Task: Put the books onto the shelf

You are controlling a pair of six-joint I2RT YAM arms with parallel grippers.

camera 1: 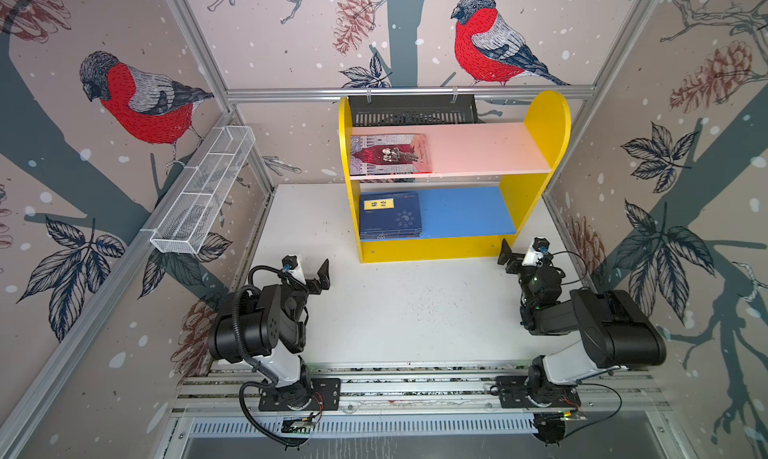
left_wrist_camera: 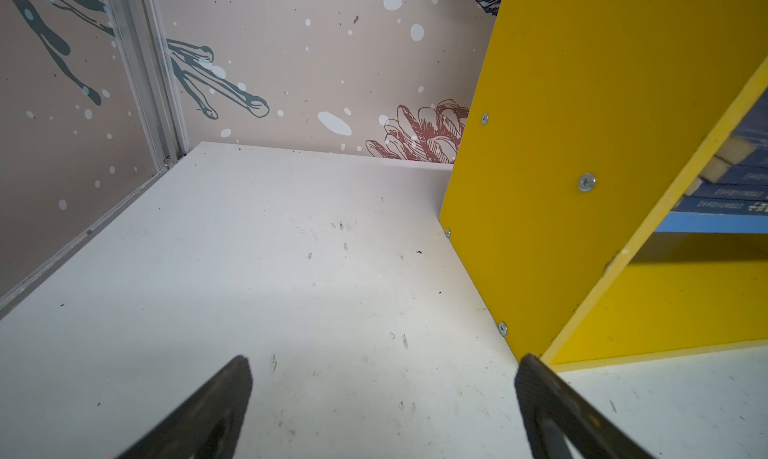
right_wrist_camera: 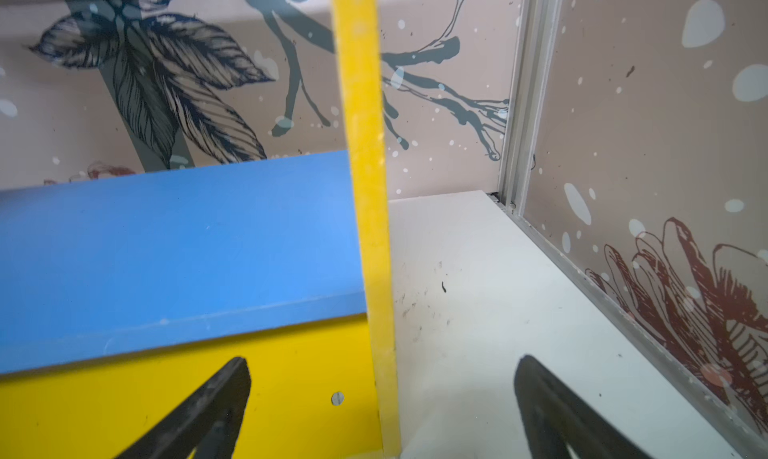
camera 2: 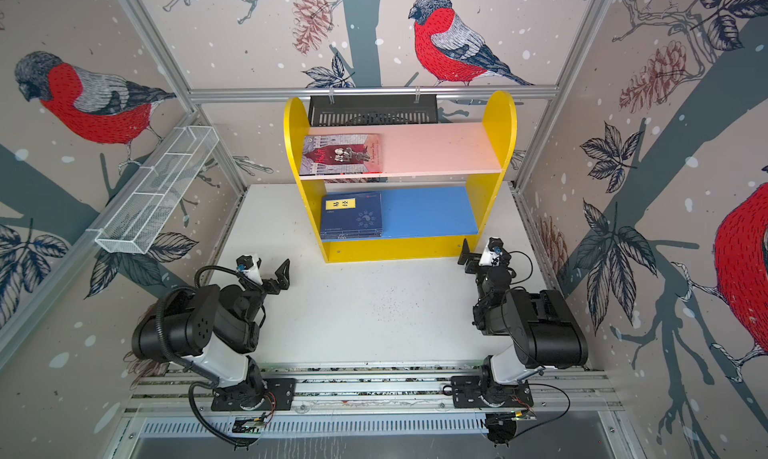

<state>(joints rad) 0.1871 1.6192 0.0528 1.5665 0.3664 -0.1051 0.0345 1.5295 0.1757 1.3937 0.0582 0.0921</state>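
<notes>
The white bench (camera 1: 415, 311) carries a glossy yellow shelf (camera 1: 548, 120) with rounded sides at its far edge. A red-grey book (camera 1: 388, 153) lies flat on the pink board (camera 1: 478, 145), and navy books (camera 1: 390, 216) are stacked on the blue board (camera 1: 465, 212). The left tool (left_wrist_camera: 384, 363) and right tool (right_wrist_camera: 382, 365) gape wide, empty.

Bright, even light is coming down from above, casting only faint, soft shadows on the white table (left_wrist_camera: 291, 290) just ahead of the left gripper (left_wrist_camera: 384, 358). Both top views are showing the frame rails (camera 1: 409, 92) straight near their edges. Close in front of the right gripper (right_wrist_camera: 382, 360), the yellow shelf (right_wrist_camera: 361, 145) upright is showing blurred, and both grippers' fingers (right_wrist_camera: 216, 403) are looking soft.
</notes>
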